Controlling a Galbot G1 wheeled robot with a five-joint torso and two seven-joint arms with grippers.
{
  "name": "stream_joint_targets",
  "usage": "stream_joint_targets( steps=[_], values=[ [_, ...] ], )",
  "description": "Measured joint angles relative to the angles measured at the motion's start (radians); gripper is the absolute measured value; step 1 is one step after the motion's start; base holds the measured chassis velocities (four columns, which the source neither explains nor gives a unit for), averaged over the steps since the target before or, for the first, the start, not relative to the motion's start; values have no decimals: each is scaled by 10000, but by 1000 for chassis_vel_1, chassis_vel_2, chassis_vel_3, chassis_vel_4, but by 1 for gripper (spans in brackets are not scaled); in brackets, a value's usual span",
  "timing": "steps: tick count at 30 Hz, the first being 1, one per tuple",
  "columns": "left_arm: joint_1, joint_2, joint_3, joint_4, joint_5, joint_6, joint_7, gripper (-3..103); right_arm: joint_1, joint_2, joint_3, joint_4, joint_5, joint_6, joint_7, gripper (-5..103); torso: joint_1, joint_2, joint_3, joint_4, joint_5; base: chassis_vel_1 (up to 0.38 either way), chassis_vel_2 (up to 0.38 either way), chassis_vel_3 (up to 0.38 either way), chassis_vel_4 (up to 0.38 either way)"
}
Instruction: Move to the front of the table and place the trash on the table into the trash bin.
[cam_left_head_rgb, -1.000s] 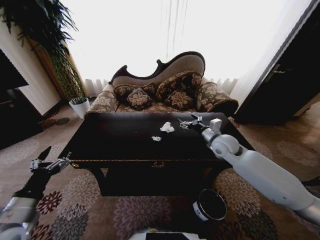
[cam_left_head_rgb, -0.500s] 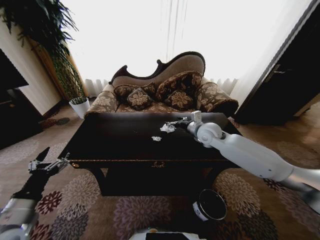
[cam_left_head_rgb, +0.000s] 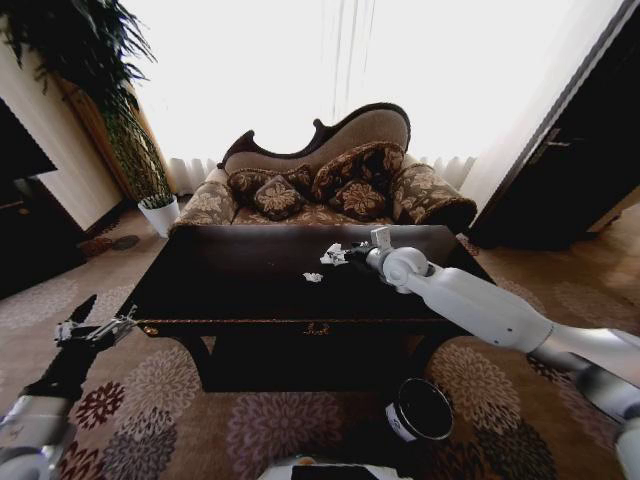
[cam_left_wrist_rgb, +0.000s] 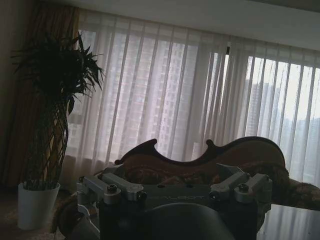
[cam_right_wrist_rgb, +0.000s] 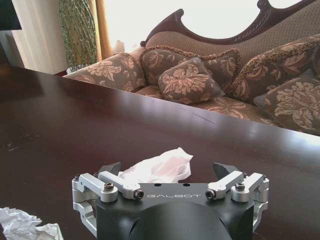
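Observation:
Two crumpled white paper wads of trash lie on the dark glossy table: a larger wad toward the back and a smaller wad nearer the front. My right gripper reaches over the table top and stands open. In the right wrist view its fingers flank the larger wad, with the right gripper low over the table. The smaller wad lies off to one side. The black trash bin stands on the carpet below the table's front right. My left gripper hangs open beside the table's front left corner.
A patterned sofa with cushions stands right behind the table. A white plant pot with a tall plant sits at the back left, also seen as the pot in the left wrist view. Dark furniture stands at the left, a dark door at the right. Patterned carpet surrounds the table.
My right arm has swung leftward across the table, bringing its open gripper up to the larger paper wad. The left arm and the wads have stayed put.

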Motion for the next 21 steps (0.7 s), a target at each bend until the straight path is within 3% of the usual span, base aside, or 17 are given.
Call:
stream_joint_targets(
  steps=[11,15,17,21],
  values=[
    [-16,15,0,66,28,-9,6,100,-228,126,1,-290,-358,69,-255,102,0,0,0,0,0,0,0,0,0],
    [-12,27,-1,70,32,-12,7,100,-342,79,54,-354,-425,93,-418,83,1,-1,0,0,1,0,0,0,0],
    [-13,28,1,71,36,-13,7,100,-370,67,73,-355,-433,93,-443,83,0,0,0,0,1,0,0,0,0],
    [-22,29,23,71,53,-12,8,100,-487,-3,159,-331,-489,127,-636,67,0,0,0,0,0,0,0,0,0]
  ],
)
